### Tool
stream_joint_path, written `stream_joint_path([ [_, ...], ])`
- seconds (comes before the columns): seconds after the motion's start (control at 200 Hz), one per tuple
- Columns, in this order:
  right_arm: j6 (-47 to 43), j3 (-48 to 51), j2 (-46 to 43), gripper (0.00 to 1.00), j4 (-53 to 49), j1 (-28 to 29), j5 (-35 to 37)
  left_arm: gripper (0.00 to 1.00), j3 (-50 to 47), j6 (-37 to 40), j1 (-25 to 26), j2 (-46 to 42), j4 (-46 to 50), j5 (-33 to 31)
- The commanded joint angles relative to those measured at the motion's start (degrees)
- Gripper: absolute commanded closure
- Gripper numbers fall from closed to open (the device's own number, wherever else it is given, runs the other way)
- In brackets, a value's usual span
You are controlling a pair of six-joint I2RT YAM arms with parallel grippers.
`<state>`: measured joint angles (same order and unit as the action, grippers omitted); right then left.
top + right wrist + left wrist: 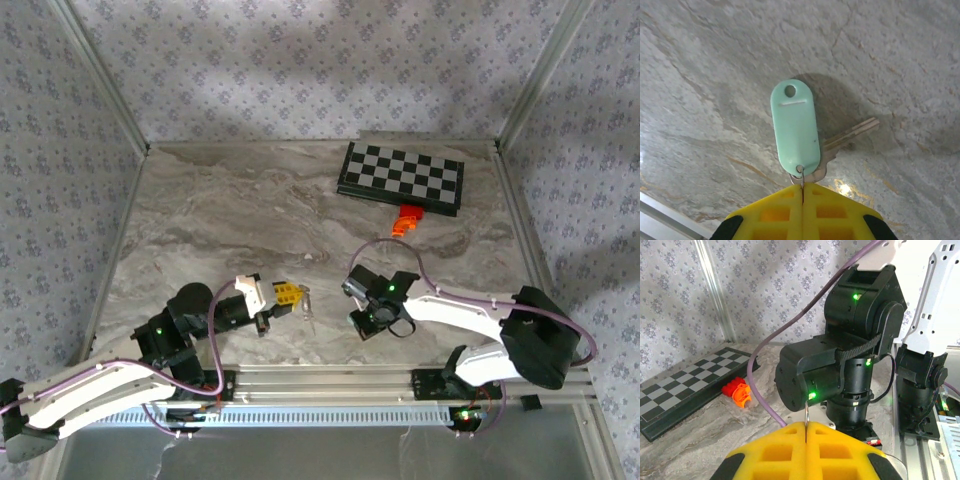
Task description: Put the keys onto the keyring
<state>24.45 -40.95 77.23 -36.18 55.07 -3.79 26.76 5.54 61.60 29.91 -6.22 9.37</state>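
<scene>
**Top external view.** The left gripper [288, 293] lies close to the near edge of the table [250, 210], left of its middle. Its yellow fingers are pressed together on the keyring [306, 303] — a thin pale metal piece hanging from the fingertips. The right arm bends over the near edge, right of the middle, with its wrist turned down at the table. A chessboard [400, 178] lies by the far right corner, and an orange block [406, 220] sits just beside its near edge.

**Left wrist view.** The yellow fingers [775, 455] meet pad to pad. A sliver of the keyring's wire rises from the seam between them, in front of the right arm's black wrist.

**Right wrist view.** The right gripper [802, 187] is closed, pinching the small wire loop of the keys [795, 125] — a teal-green tag with a pale metal key behind it, angled to the right. Their shadow falls on the table beneath them. Whether they touch the table cannot be told.
</scene>
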Motion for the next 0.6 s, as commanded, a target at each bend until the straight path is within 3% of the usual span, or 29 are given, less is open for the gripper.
stream_joint_path([
  [0.0, 1.7, 1.6, -0.4, 1.00, -0.8, 0.2, 0.3, 1.00, 0.3, 0.8, -0.2, -1.4, -2.1, 0.1],
  [0.365, 1.9, 3.2, -0.6, 1.00, 0.7, -0.6, -1.8, 1.00, 0.1, 0.4, -0.2, -1.6, -2.2, 0.1],
  [0.595, 3.1, 3.3, -3.9, 0.75, -0.7, -2.0, -2.5, 1.00, -0.1, 0.4, -0.1, -1.7, -2.3, 0.1],
])
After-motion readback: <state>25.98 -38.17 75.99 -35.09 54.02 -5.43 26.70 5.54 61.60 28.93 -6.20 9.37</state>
